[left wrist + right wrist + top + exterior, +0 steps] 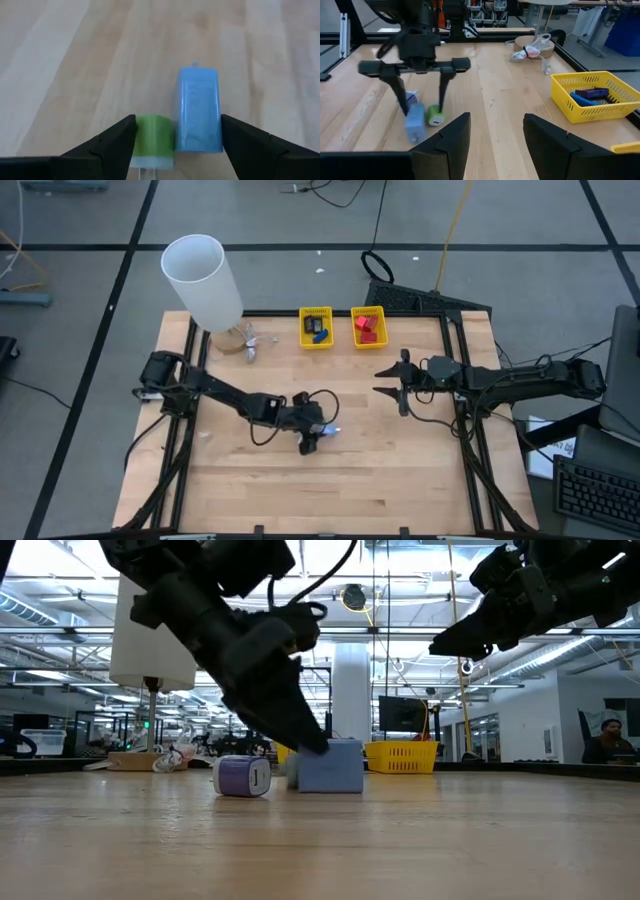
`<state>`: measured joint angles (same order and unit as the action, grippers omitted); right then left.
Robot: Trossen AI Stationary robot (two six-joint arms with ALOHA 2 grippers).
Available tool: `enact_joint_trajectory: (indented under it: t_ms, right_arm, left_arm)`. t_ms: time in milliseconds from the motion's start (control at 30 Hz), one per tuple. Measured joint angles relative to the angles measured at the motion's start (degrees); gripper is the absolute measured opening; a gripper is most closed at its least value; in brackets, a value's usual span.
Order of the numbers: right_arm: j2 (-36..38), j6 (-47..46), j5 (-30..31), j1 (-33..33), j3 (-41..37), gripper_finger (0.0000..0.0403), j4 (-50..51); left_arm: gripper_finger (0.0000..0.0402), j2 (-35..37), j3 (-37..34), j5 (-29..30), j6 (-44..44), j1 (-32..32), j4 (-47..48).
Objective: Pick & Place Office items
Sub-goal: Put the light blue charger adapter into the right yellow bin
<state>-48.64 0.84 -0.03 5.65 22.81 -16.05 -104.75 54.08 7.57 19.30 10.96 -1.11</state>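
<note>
Partly done: red/blue items sit in two yellow mesh baskets (pixel 316 328); left gripper (pixel 175 142), fingers apart, straddles blue rectangular block (pixel 199 110) & green cylindrical piece (pixel 153 140); right gripper (pixel 492 140) spread, idle above.

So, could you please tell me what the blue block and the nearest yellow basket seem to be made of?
Blue block: probably matte plastic, judging by its even colour, soft sheen and rounded edges. Yellow basket: likely moulded plastic with an open mesh wall, though coated wire cannot be ruled out.

Wooden table (pixel 400 470) carries two yellow baskets (pixel 316 327), white cylinder (pixel 203 280), small items (pixel 415 125)
</note>
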Motion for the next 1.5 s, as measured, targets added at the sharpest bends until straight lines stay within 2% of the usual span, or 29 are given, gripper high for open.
enact_joint_trajectory:
  t_ms: [500, 567, 667, 800, 1133, 1300, 1500]
  right_arm:
    - [0.0, 0.0, 0.0, -0.01, 0.0, 0.0171, -0.33]
    - [0.0, 0.0, 0.0, 0.0, 0.0, 0.0171, -0.33]
    - [0.0, 0.0, 0.0, -0.02, 0.0, 0.0171, -0.33]
    - [0.0, 0.0, 0.0, 0.0, 0.0, 0.0171, -0.33]
    - [0.0, 0.01, 0.0, 0.0, 0.0, 0.0171, -0.32]
    - [0.0, 0.01, 0.0, -0.01, 0.0, 0.0171, -0.33]
    - [0.0, 0.02, 0.0, 0.0, 0.0, 0.0171, -0.32]
  left_arm:
    - [0.0283, -0.68, -0.13, -0.92, -3.08, 0.1, -0.44]
    - [0.0283, -0.68, -0.14, 1.39, -4.89, 0.49, -0.06]
    - [0.0282, -0.68, -0.15, 7.88, -6.83, 1.13, 3.14]
    - [0.0283, -0.68, -0.15, 15.03, -4.38, 0.94, 9.48]
    - [0.0283, -0.53, -0.06, 17.55, 3.27, -0.32, 19.45]
    - [0.0283, 0.59, -0.25, 19.46, 2.96, -0.68, 19.03]
    - [0.0282, 4.92, -0.48, 18.63, 1.27, -0.64, 18.09]
